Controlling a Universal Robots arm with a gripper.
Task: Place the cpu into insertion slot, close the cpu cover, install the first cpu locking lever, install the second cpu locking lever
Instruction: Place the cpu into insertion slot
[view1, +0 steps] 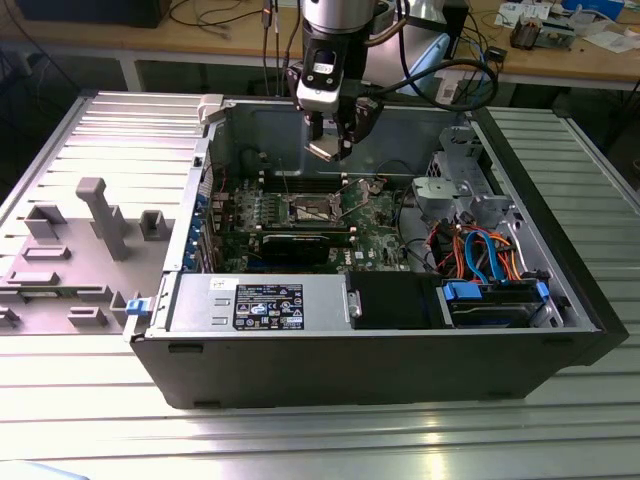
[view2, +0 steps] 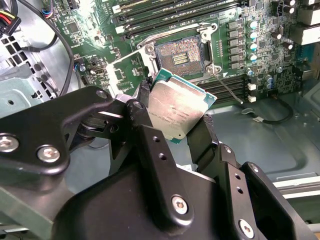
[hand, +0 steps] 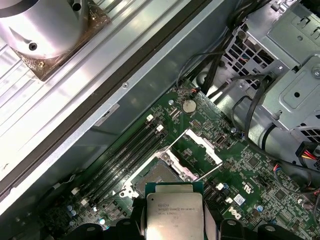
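The cpu (view2: 177, 112) is a flat silvery chip with a green edge, and my gripper (view2: 175, 121) is shut on it. In the exterior view the gripper (view1: 335, 140) hangs with the cpu (view1: 322, 151) above the open computer case, a little behind the insertion slot (view1: 310, 210). The insertion slot (view2: 180, 52) lies bare, its dark pin field showing. The cpu cover (view2: 125, 72) is swung up, tilted beside the socket, and a thin lever (view2: 226, 86) stands raised on the other side. In the first wrist view the cpu (hand: 174, 215) sits over the insertion slot (hand: 156, 172), with the cpu cover (hand: 197, 150) open.
Long memory slots (view1: 300, 180) run behind the socket and a black card (view1: 300, 243) lies in front. A drive cage (view1: 470, 190) and coloured cables (view1: 480, 250) crowd the exterior view's right. The power supply (view1: 260, 300) lines the front wall. Grey fixture blocks (view1: 100, 215) stand outside the case.
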